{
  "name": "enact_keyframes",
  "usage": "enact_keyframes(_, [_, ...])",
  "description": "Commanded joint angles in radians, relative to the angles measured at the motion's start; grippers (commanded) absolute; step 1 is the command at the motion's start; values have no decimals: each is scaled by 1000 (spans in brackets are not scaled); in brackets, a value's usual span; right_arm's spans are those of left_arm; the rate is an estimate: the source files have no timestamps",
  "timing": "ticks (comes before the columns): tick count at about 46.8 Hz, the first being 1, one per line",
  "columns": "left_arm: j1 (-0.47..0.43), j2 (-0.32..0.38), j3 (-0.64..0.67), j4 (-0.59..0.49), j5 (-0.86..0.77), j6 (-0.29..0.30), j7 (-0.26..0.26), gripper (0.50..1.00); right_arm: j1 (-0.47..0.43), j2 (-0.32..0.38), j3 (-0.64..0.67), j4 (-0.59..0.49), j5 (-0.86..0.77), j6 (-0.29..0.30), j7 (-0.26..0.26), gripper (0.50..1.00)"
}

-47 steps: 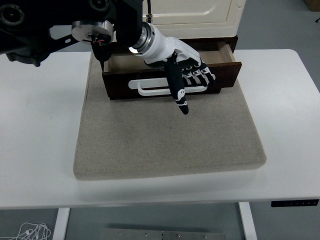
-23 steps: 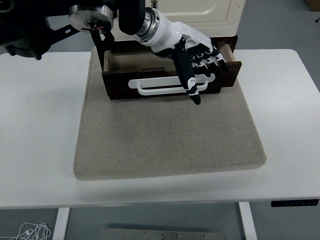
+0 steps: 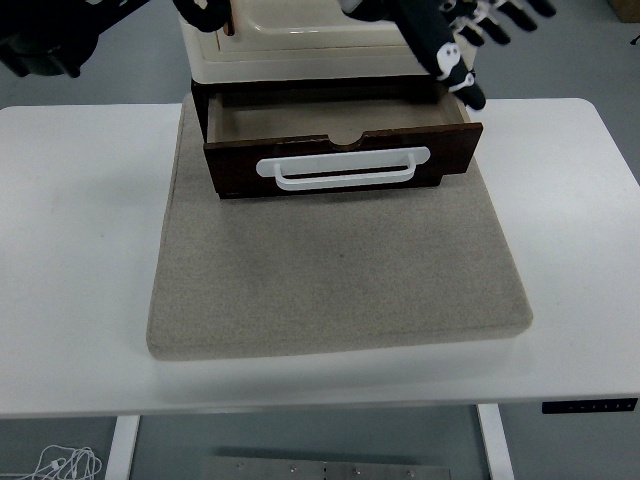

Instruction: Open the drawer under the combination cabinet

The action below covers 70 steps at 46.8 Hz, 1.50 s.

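The dark wooden drawer (image 3: 340, 165) with a white handle (image 3: 342, 171) stands pulled out from under the cream cabinet (image 3: 300, 45). Its inside looks empty. My left hand (image 3: 462, 45), black and white, hangs at the picture's top above the drawer's right rear corner. Its fingers are spread and hold nothing, and it touches neither the handle nor the drawer. Its arm (image 3: 60, 35) crosses the top left corner.
Cabinet and drawer sit at the far end of a beige mat (image 3: 330, 280) on the white table (image 3: 80, 260). Bare mat stretches in front of the drawer, and grey floor shows beyond the table's right side.
My left hand has let go of the drawer front, risen and moved back to the right, above the drawer's right rear corner. The drawer stays pulled out.
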<state>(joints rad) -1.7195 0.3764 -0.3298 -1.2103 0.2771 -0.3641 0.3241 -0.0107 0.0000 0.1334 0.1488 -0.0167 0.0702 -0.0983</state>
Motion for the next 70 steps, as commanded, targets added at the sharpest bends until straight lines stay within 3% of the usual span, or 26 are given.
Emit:
enact_keyframes(1, [1,-7,-50,32,1,27,-60,1000,0,0,0,0,0,-1,0,928])
enact_keyframes(12, [47,-8,-238,87,2,131,-241,1000,0,0,0,0,0,0,0,928])
enact_keyframes(18, [46,-5,-310,147,-1,223,-335,1000,0,0,-1,0,0,0,0,926])
enact_keyframes(29, [49,3,-406,279,-3,439,-398,1000,0,0,0,0,0,0,0,926])
enact_keyframes(38, [51,3,-463,412,-3,533,-405,1000,0,0,0,0,0,0,0,928])
enact_keyframes(54, [78,12,-532,690,-30,530,-404,1000,0,0,0,0,0,0,0,926])
enact_keyframes(62, [129,36,-525,738,-108,507,-404,1000,0,0,0,0,0,-1,0,926])
enact_keyframes(70, [239,39,-532,739,-145,438,-404,1000,0,0,0,0,0,-1,0,926])
